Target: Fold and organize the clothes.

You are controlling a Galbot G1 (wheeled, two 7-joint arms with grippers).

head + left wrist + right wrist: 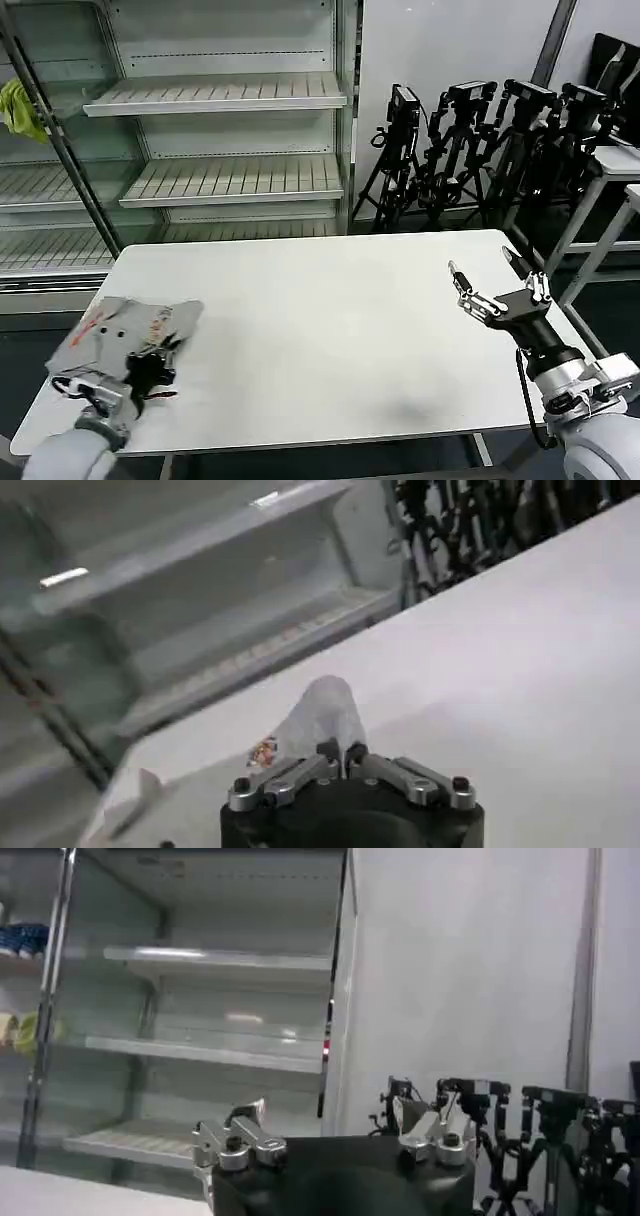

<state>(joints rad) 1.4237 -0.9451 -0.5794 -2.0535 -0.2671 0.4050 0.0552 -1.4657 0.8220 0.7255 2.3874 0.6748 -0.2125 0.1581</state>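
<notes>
My left gripper [158, 362] was pinched shut on the folded grey T-shirt [125, 328] at the table's [330, 340] near-left corner, apparently finishing the fold; next, release. The shirt's long axis ran across that corner. My right gripper [495, 283] hovered splayed, far right.

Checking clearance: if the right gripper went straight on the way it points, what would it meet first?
Nothing close: the right gripper, jaws open, points over the table's far edge; probably the tripods beyond, depth unclear.
</notes>
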